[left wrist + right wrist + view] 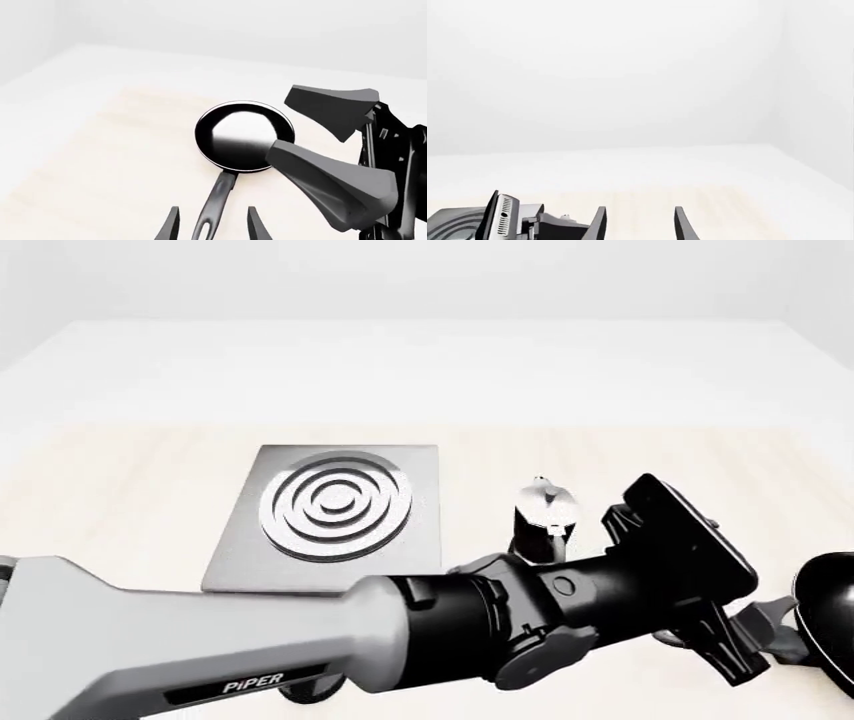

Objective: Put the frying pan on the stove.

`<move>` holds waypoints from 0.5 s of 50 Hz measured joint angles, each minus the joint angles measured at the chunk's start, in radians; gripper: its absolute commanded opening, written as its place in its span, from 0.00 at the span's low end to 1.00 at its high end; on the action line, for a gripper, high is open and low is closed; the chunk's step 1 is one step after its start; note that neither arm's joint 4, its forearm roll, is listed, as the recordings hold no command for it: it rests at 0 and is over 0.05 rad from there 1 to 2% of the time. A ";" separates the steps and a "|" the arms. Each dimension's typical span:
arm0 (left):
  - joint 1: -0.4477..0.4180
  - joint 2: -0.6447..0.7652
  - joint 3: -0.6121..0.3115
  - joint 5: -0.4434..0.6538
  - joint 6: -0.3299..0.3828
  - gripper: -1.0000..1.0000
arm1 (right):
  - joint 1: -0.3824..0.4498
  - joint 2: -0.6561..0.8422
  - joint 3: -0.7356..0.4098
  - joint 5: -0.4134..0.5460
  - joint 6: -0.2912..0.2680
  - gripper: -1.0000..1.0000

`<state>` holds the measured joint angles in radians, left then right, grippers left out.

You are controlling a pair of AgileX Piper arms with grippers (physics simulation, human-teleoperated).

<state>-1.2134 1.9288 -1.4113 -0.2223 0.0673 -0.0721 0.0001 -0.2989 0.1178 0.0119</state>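
The frying pan [243,132] lies flat on the table, black with a glossy inside; its long handle [219,200] points toward my left gripper [212,227]. That gripper is open, and the handle's holed end lies between its fingertips, untouched. In the front view only the pan's rim [830,615] shows at the right edge, just past my left gripper [747,640]. My right gripper [281,122] is open and empty, hovering away from the pan; it is also open in its own view [639,225]. The stove [334,510], a grey plate with silver rings, lies to the left, bare.
A black-and-silver moka pot [545,515] stands between the stove and the pan. My left arm [400,640] stretches across the front of the table from the left. The stove's edge [454,220] shows in the right wrist view.
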 measured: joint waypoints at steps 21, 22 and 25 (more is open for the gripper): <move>0.006 0.076 -0.120 0.080 -0.028 1.00 | 0.004 0.000 0.000 0.003 -0.008 1.00; 0.007 0.080 -0.126 0.084 -0.029 1.00 | 0.005 0.000 0.001 0.001 -0.008 1.00; 0.008 0.094 -0.145 0.097 -0.035 1.00 | 0.005 0.000 0.006 -0.003 -0.009 1.00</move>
<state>-1.2057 2.0227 -1.5567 -0.1252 0.0323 -0.0668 0.0000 -0.2932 0.1149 0.0027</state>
